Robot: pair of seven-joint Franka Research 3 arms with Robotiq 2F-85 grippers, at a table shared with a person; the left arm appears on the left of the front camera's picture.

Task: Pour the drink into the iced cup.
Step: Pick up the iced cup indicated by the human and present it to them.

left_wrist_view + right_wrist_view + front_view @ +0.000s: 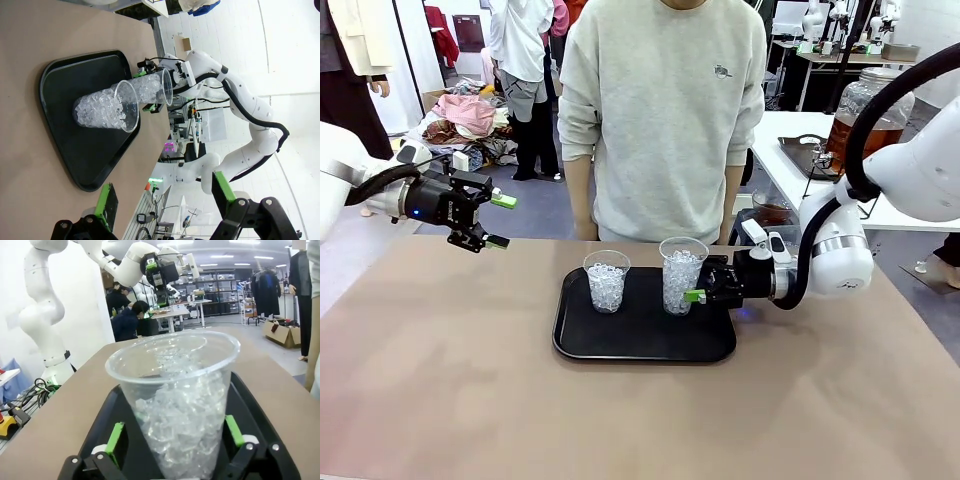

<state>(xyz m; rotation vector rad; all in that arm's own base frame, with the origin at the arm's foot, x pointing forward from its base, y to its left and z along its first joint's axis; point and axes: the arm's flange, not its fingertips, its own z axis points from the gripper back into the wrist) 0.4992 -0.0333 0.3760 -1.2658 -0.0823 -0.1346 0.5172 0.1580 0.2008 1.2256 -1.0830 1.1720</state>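
One upright iced cup [175, 390] sits dead between the jaws of the right claw [175, 437], spread wide, gripping nothing; left claw [502, 221] open, empty, well apart.

This is a robotics lab in a big open hall. White jointed robot arms [920, 170] stand at a table covered in brown paper [440, 400], with loose dark cables [35, 390] trailing beside one base. Beyond are a white work desk [172, 314] with a seated person [131, 320], rows of what look like metal storage shelves [220, 297], bright ceiling strip lights [210, 265] and an open cardboard box [282, 332] on the grey floor [285, 357].
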